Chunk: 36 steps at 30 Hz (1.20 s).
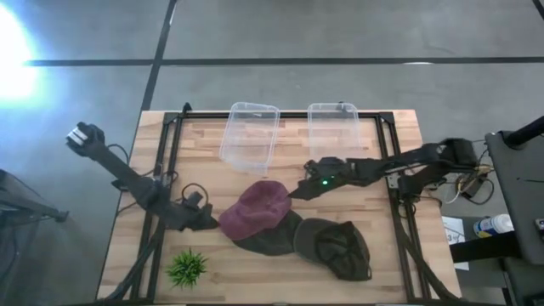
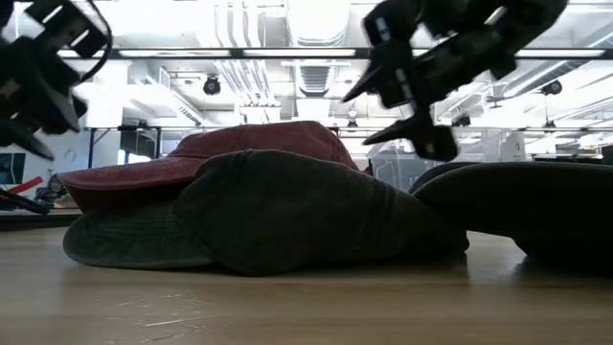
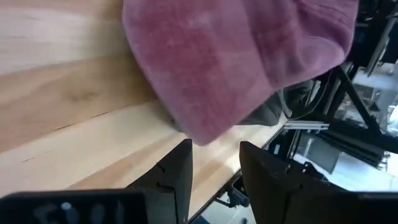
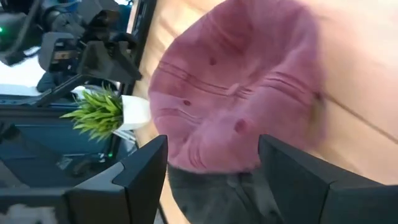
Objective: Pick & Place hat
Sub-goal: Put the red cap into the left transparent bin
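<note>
A maroon cap (image 1: 257, 208) lies on top of a dark green hat (image 1: 274, 240), its brim pointing toward the table's left. A second dark hat (image 1: 342, 249) rests on the table to the right of them. My left gripper (image 1: 212, 223) is low at the brim's left end and open. In the left wrist view the brim (image 3: 205, 127) sits just ahead of the gap (image 3: 214, 160). My right gripper (image 1: 296, 192) hovers open at the crown's right side. Its fingers (image 4: 211, 163) spread wide beside the crown (image 4: 239, 99), above the hats in the low view (image 2: 356, 122).
Two clear plastic bins (image 1: 251, 136) (image 1: 333, 129) stand side by side at the table's far edge. A small green plant (image 1: 187, 268) sits near the near-left corner. Black frame rails (image 1: 167, 161) run along the table's left and right sides. Bare wood lies between the bins and the hats.
</note>
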Available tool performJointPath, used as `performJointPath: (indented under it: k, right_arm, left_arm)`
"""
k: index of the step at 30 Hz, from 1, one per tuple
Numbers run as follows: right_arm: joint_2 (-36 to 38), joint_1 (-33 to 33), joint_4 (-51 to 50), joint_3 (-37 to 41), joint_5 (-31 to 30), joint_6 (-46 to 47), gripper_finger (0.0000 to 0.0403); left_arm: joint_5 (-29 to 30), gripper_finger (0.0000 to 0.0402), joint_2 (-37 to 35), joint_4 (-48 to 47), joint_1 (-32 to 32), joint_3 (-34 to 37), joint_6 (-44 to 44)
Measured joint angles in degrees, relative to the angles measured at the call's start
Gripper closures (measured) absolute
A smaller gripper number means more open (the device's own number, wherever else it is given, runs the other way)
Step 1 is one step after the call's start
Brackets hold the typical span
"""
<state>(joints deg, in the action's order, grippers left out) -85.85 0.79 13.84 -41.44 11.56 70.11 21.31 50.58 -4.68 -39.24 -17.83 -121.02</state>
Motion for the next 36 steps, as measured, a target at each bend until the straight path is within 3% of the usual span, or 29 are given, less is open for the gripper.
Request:
performJointPath:
  k: [4, 8, 11, 17, 23, 30, 36]
  right_arm:
    - [-7.21, -0.02, 4.61, -2.73, 1.8, 2.67, 0.0156]
    - [-11.41, -0.02, 4.97, -4.08, 2.18, 4.69, 0.0156]
    - [-12.78, -0.02, 4.93, -4.34, 2.48, 5.21, 0.0156]
    - [-14.15, 0.0, 5.12, -4.37, 2.97, 6.04, 0.0156]
    - [-15.93, 0.42, 5.41, -4.4, 4.15, 7.86, 0.0156]
    - [-19.76, 0.22, 5.47, -6.7, 10.06, 7.95, 0.0156]
    - [-22.68, 0.22, 4.14, -10.56, 11.76, 6.65, 0.0156]
  left_arm:
    - [4.74, 0.0274, 3.46, 0.84, -1.89, -0.08, -2.54]
    - [4.77, 0.0268, 6.18, -0.51, -3.51, -1.2, -4.06]
    - [5.41, 0.0257, 8.38, -1.43, -4.57, -1.28, -6.7]
    - [14.47, 0.0239, 13.23, 1.82, -4.24, -1.08, -8.14]
    - [15.28, 0.0239, 17.93, 5.65, -3.94, -0.67, -5.63]
    - [34.91, 0.0239, 20.05, 13.24, -3.91, -0.62, -2.25]
    - [33.23, 0.0239, 20.36, 13.77, -3.16, -0.73, 0.9]
